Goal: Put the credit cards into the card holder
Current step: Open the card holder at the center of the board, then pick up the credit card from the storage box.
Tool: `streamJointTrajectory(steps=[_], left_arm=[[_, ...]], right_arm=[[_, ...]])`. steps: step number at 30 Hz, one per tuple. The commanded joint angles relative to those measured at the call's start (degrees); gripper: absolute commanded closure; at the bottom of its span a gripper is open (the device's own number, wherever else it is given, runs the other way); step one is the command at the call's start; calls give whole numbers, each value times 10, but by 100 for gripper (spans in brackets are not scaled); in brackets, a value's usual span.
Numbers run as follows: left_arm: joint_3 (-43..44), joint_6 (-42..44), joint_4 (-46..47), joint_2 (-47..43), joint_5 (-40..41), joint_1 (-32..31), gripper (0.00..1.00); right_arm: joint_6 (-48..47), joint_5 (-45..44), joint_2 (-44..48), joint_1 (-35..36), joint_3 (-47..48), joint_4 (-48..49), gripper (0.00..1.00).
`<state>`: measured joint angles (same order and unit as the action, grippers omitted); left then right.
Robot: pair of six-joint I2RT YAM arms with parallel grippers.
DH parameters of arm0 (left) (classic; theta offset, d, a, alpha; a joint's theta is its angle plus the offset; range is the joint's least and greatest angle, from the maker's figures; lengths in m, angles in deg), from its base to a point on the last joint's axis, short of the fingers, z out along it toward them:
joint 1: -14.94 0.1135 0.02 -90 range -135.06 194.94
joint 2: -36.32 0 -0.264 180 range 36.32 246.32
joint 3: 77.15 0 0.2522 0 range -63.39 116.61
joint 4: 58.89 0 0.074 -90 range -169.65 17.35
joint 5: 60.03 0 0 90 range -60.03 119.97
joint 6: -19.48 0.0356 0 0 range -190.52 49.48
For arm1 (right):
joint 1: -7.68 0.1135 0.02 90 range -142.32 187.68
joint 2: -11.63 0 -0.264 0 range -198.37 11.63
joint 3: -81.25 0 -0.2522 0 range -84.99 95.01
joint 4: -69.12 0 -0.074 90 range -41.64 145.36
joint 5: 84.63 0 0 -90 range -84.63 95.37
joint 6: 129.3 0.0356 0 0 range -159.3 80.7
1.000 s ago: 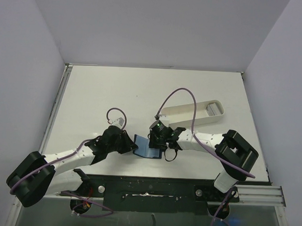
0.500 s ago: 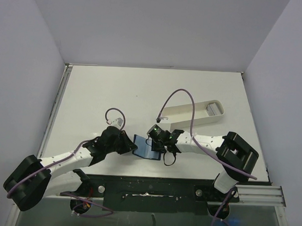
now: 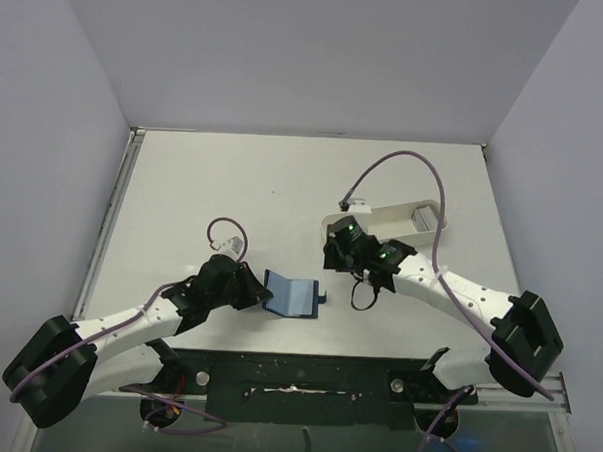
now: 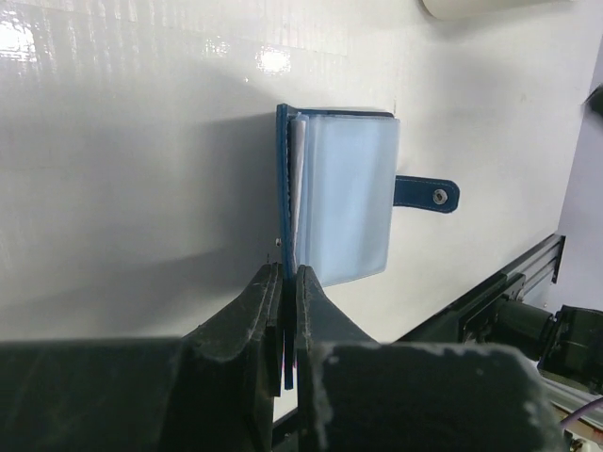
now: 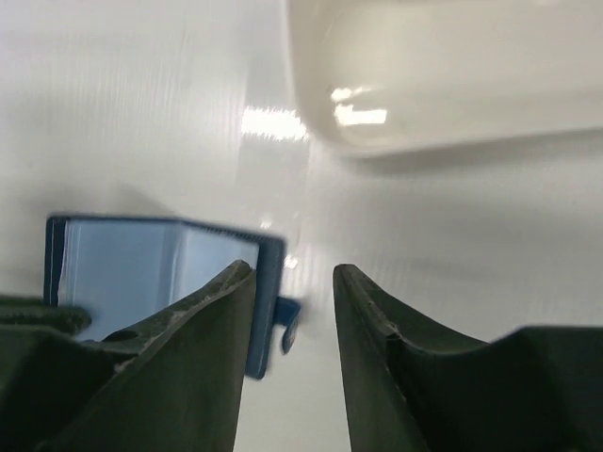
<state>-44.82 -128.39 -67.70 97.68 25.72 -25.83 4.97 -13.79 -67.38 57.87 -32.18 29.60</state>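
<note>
Blue card holder (image 3: 296, 296) open, sleeves (image 4: 349, 202) showing; left claw (image 4: 288, 282) pinching its edge; right claw (image 5: 294, 271) spread.

- A robotics lab test cell: a plain white counter (image 3: 233, 183) is boxed in by bare pale walls (image 3: 319, 57) on three sides.
- The left arm (image 3: 137, 322) and right arm (image 3: 459, 293), white-and-black machines, are fixed at a dark mounting bar (image 3: 295, 371) along the near edge.
- Purple cables (image 3: 403, 155) loop openly off them.
</note>
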Motion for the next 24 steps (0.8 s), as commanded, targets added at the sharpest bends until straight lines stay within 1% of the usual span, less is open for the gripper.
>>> streamJointTrajectory(steps=[1,5,8,11,13,16,24], left_arm=[[0,4,37,-18,-11,1,100],[-1,4,43,-20,-19,2,100],[-2,5,47,-26,-25,2,100],[-3,5,44,-35,-28,1,100],[-4,6,44,-39,-29,2,100],[-6,8,46,-41,-35,2,100],[-8,10,60,-39,-49,1,100]], right_arm=[[-98,-1,26,-89,62,-11,59],[-156,-36,12,-169,107,-53,57],[-193,-65,-8,-250,129,-70,56],[-231,-101,-31,-312,152,-75,54],[-268,-105,-54,-344,166,-66,54],[-311,-115,-93,-372,187,-52,54],[-395,-128,-182,-393,210,-10,53]])
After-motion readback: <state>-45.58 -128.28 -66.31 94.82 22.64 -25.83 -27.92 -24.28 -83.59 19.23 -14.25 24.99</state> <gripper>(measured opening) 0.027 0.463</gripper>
